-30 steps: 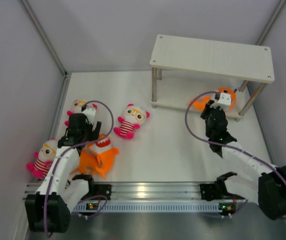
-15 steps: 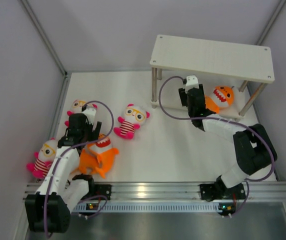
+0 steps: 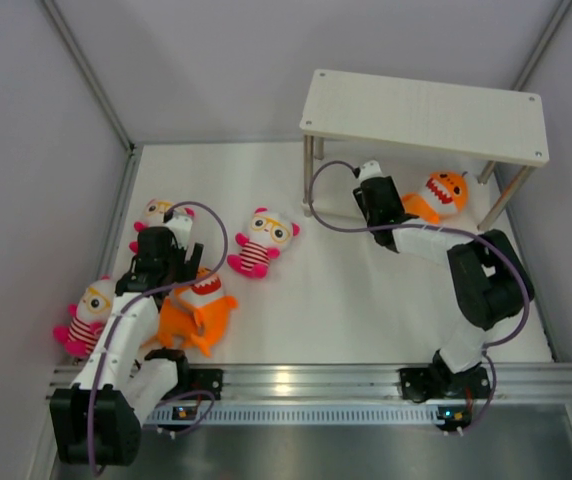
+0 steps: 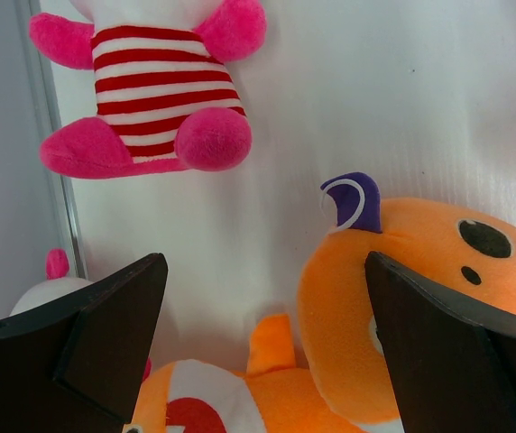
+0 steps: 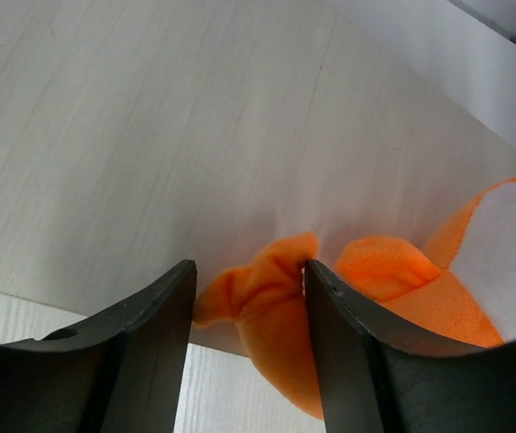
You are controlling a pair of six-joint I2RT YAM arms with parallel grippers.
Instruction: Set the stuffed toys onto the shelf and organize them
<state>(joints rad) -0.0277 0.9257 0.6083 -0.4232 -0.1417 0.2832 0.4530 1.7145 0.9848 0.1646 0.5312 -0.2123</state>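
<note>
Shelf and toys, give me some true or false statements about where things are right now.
A shark lies on the shelf's lower board. True.
A doll sits on the top board. False: no toy is up there.
The left hand is open and empty. True.
All the sharks are shelved. False: two other sharks lie on the table, by the left hand.
The right hand is at the shelved shark's tail. True.

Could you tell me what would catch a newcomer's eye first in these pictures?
An orange shark lies on the lower tier of the shelf at the far right, the right gripper with its jaws either side of its tail fin. At the near left, two more sharks and three striped dolls lie on the table.
</note>
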